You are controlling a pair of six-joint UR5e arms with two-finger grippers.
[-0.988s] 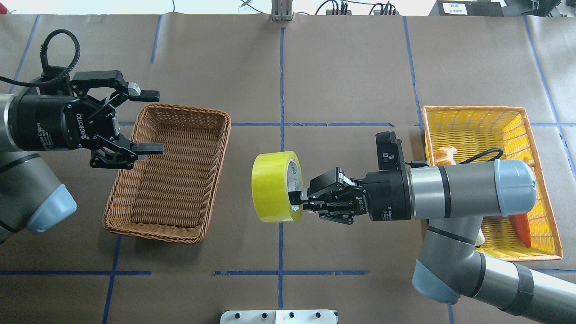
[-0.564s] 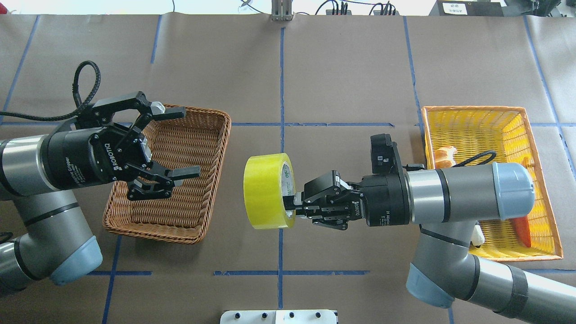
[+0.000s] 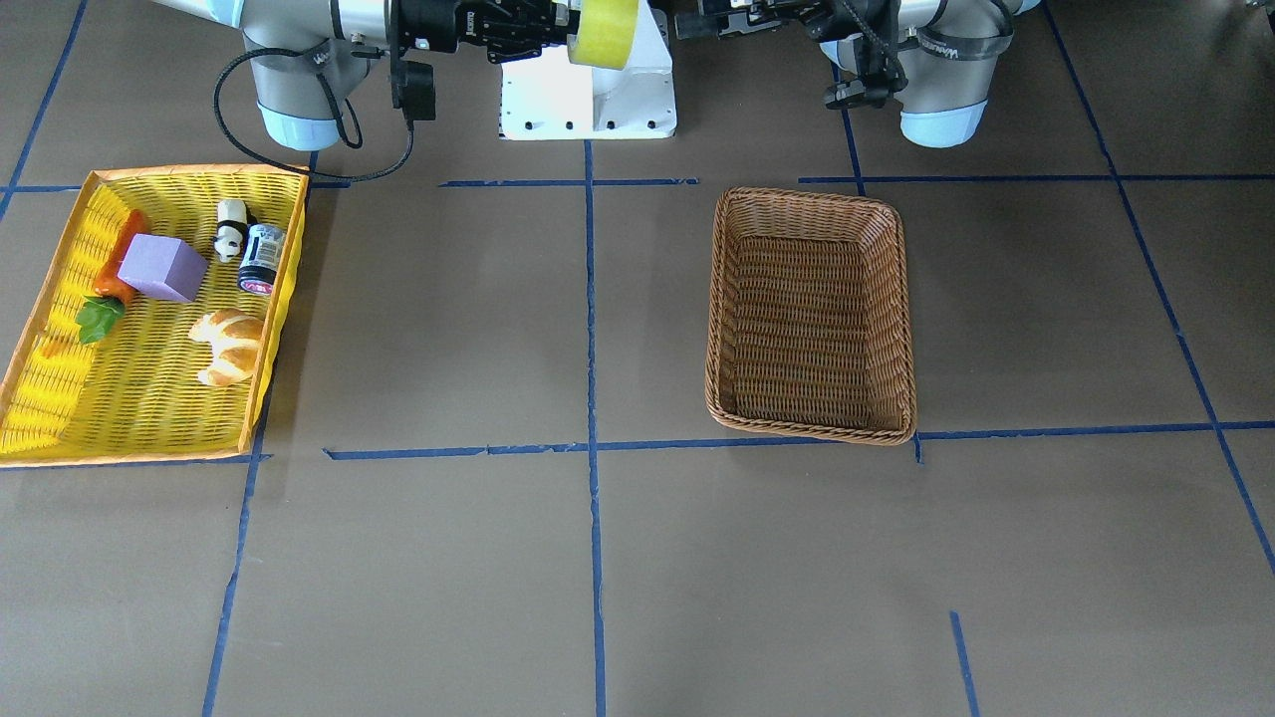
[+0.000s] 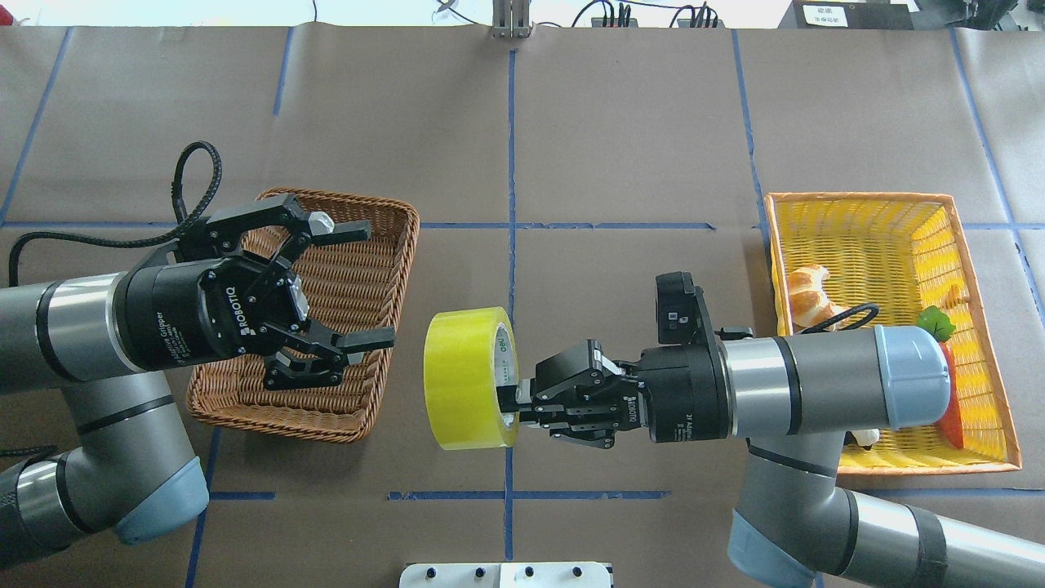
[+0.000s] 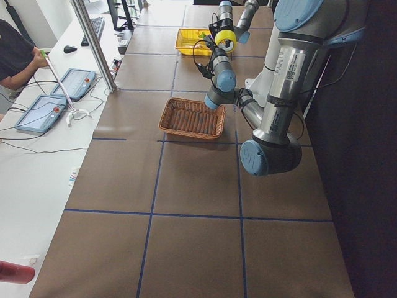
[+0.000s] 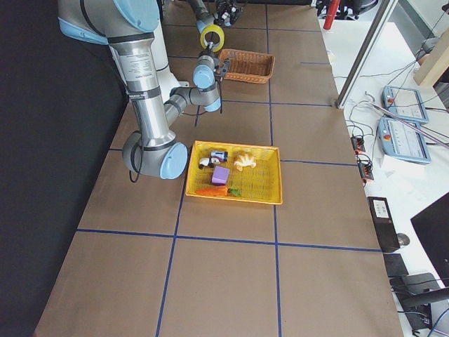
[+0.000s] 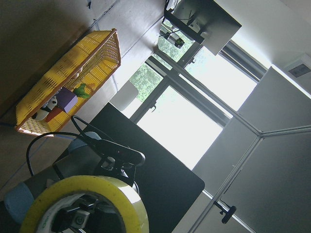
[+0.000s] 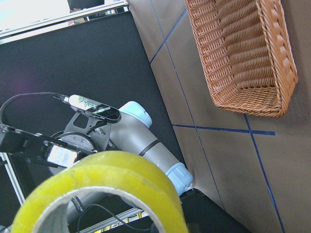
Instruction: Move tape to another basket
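1. Right gripper [image 4: 510,406]: jaws were drawn narrow and clamped on the wall of the tape [image 4: 463,377]. One finger reached into the core. The roll sat directly at the fingertips, clear of the table [image 4: 620,147].

2. Orientation of the tape: the roll stood on edge with its flat faces upright. Its core axis lay horizontal, in line with the right gripper's reach. One open face looked back at the right gripper; the other looked at the left gripper [image 4: 365,286]. The wide yellow band faced upward in the overhead view.

3. Left gripper: jaws were spread wide and held nothing. It hung above the basket [image 4: 406,245], fingertips aimed at the tape. The roll was just beyond those fingertips, not touching them, and lay past the basket's rim on the right gripper's side.

4. Markings: "ROBOTIQ" was legible in white on the body of each gripper. The grey-white core carried green print, too small to read with certainty.

5. Behind the right gripper's wrist sat the yellow basket [image 4: 857,200], holding a croissant [image 4: 808,302] and a carrot [image 4: 951,408] among other items.
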